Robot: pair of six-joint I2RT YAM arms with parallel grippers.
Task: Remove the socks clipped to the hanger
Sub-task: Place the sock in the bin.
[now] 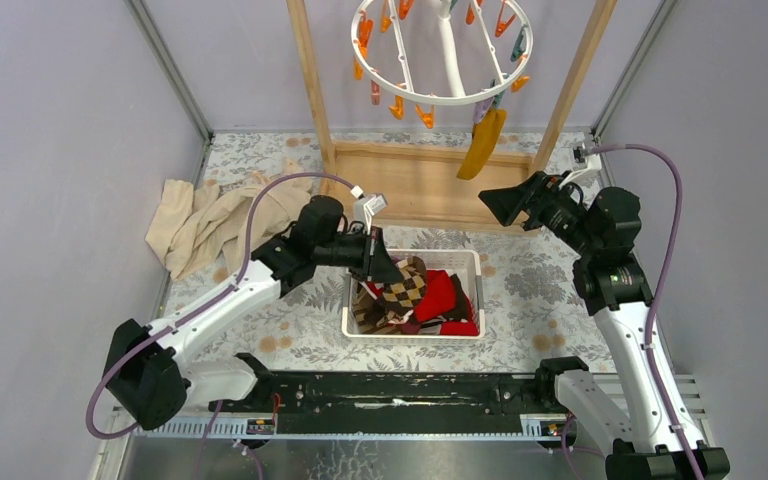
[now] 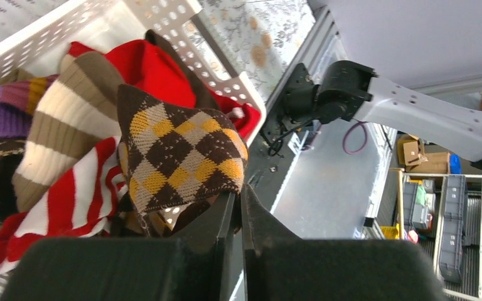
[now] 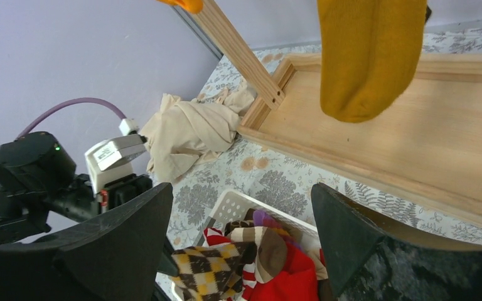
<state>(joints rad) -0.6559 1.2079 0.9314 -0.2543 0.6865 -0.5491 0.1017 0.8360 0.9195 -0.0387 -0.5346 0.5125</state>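
On the hanger (image 1: pixel 450 60) one mustard sock (image 1: pixel 483 145) hangs; right claw (image 3: pixel 241 191) wide, left claw (image 2: pixel 238 194) narrow.

I see one mustard sock (image 1: pixel 483 143) hanging straight down from a clip on the white ring hanger (image 1: pixel 450 55), above and behind the white basket (image 1: pixel 465 258). Inside the basket the other socks lie heaped, a brown argyle sock (image 1: pixel 405 288) on top, with a red sock (image 1: pixel 438 295), a red-and-white striped sock (image 2: pixel 69 200) and a purple sock (image 2: pixel 0 113) under it.
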